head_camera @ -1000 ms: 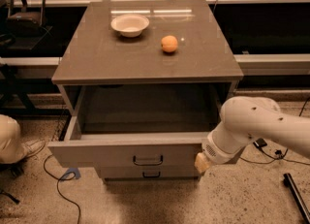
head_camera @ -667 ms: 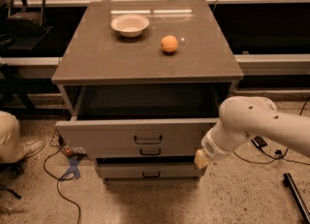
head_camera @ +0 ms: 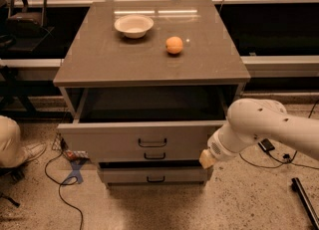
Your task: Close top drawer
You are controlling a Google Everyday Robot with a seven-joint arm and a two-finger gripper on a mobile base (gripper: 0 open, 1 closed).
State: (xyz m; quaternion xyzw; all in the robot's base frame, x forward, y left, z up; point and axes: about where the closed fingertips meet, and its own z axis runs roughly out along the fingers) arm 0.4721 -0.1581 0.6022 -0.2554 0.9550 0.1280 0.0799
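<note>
The top drawer (head_camera: 114,142) is a wide grey drawer with a small dark handle (head_camera: 152,143). It stands part way out of the grey cabinet (head_camera: 149,62), and its dark inside shows above the front panel. My white arm (head_camera: 259,127) comes in from the right. My gripper (head_camera: 207,158) is at the right end of the drawer front, low at its lower corner, its fingers showing beyond the wrist. The two lower drawers (head_camera: 155,176) sit below, and the middle one's handle shows just under the top panel.
A white bowl (head_camera: 133,25) and an orange (head_camera: 174,45) sit on the cabinet top. Cables (head_camera: 60,184) and blue tape (head_camera: 75,172) lie on the floor at the left. A person's leg and shoe (head_camera: 12,144) are at the far left, and a dark bar (head_camera: 305,201) lies at the lower right.
The top drawer has slid inward toward the cabinet, from far out to part way in. My arm has followed it, staying at its right end.
</note>
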